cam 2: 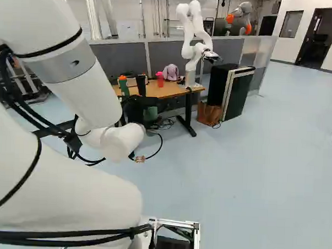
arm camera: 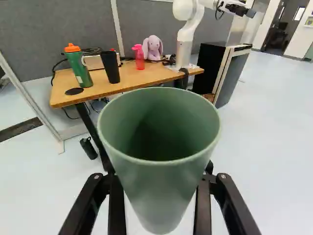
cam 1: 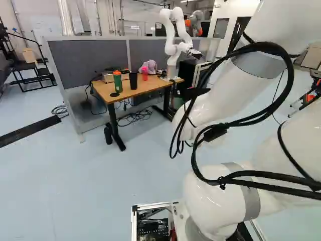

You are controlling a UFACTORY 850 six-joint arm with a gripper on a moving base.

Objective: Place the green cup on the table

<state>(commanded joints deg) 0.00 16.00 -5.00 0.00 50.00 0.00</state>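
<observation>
I have the jaws closed around the green cup (arm camera: 164,196), one finger (arm camera: 117,208) against either side of it, and its open mouth faces my wrist camera. The cup is in the air, held out short of the desk (arm camera: 134,78) and apart from it. In the right base view I see it just beyond my arm (cam 2: 118,142), near the middle; in the left base view my arm hides part of it

On the desk ahead of the jaws I count a green bottle with an orange lid (arm camera: 80,68), upright, with a black tumbler (arm camera: 110,67) standing near it. A pink bottle (arm camera: 139,58) stands farther back, and just beside that sits a lilac plush rabbit (arm camera: 153,48). A flat black disc (arm camera: 74,91) lies in front of the green bottle, near the desk's edge. Another robot (arm camera: 188,32), white, rises at the end of the desk nearer the black cabinet (arm camera: 208,68), which stands on the floor

Below the desk, a black bottle (arm camera: 89,148) is on the floor near one leg, and cables (cam 1: 135,116) lie loosely coiled on the floor. A grey partition (arm camera: 54,34) runs behind it all
</observation>
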